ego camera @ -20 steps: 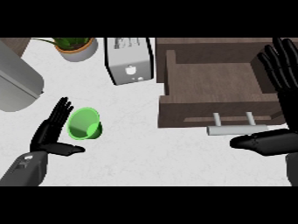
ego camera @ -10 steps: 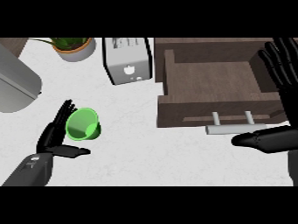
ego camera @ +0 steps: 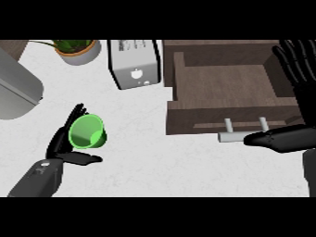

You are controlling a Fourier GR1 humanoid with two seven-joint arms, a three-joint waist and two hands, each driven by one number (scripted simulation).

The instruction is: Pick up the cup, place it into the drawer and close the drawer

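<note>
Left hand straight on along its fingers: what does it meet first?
The left hand points away and slightly right, alongside the green cup. Past it lies bare counter, then about the gap between plant pot and toaster, perhaps the toaster's corner; depth is unclear.

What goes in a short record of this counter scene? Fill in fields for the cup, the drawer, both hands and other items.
cup: green, left of the drawer, outside it
drawer: open, pale bar handle on its front
left hand: open, straight fingers along the cup's left side, thumb below it
right hand: open, fingers up, at the view's right edge
other items: toaster, potted plant
</note>
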